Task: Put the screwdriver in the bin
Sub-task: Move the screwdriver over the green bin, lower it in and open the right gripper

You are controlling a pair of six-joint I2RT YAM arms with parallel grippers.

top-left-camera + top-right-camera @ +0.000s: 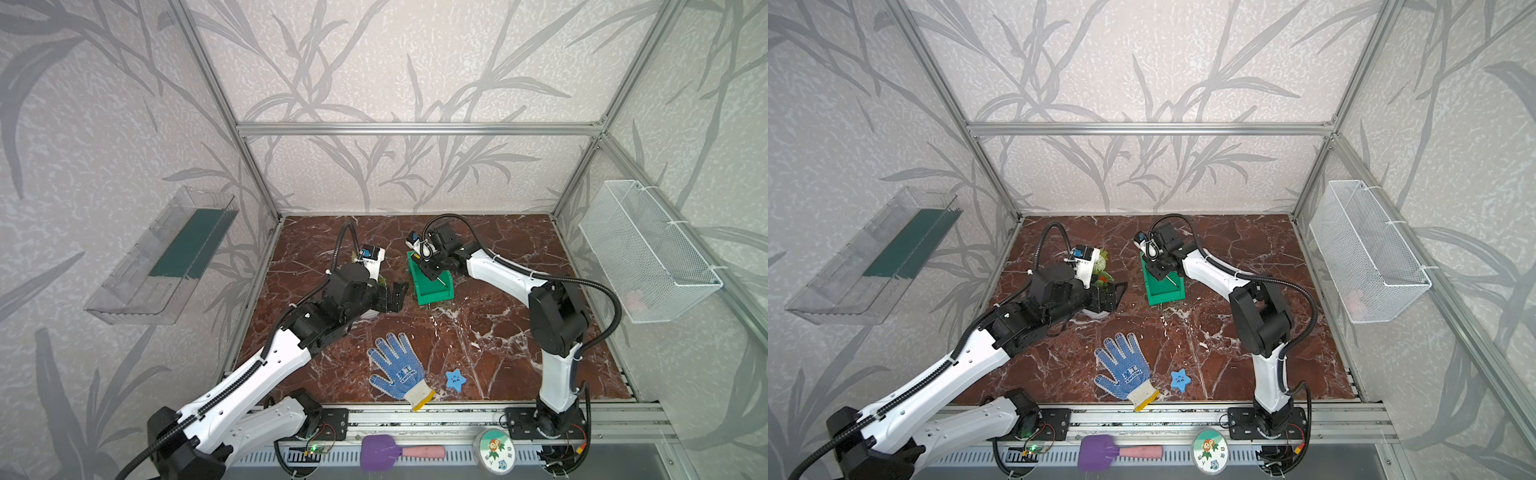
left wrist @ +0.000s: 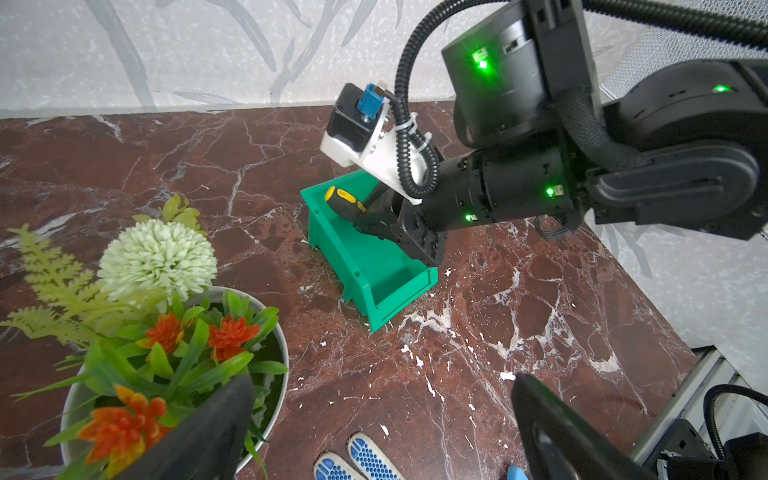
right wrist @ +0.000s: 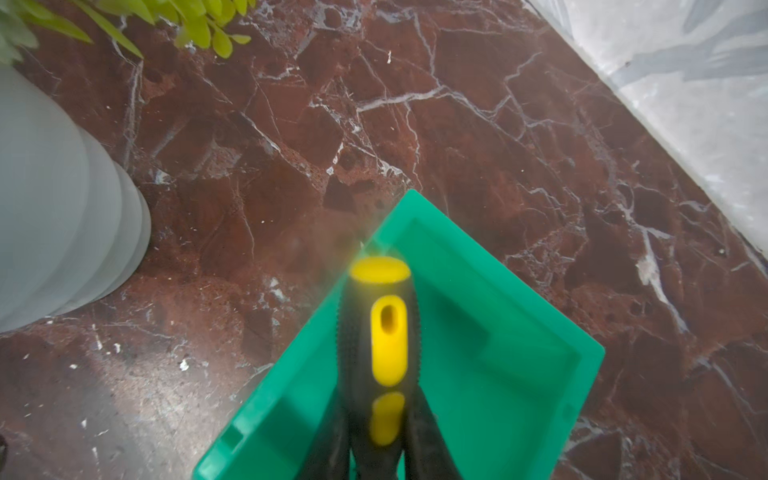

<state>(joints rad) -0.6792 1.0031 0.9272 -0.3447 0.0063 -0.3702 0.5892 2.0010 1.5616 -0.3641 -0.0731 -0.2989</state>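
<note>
Green bin (image 2: 365,266) directly below: grips screwdriver (image 2: 345,201) tight in right gripper (image 3: 384,436); left gripper (image 1: 397,294) open, empty. Needs only release.

Leaf-patterned grey walls (image 1: 415,62); aluminium frame (image 1: 415,128); red-brown marble floor (image 1: 490,332), white veins; soft even light.

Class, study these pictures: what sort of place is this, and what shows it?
Probably a robot test cell, not a home: an aluminium frame holds wallpapered panels, a left arm and right arm are mounted on a front rail, and unrelated props lie about: glove, star toy, green bin.
</note>
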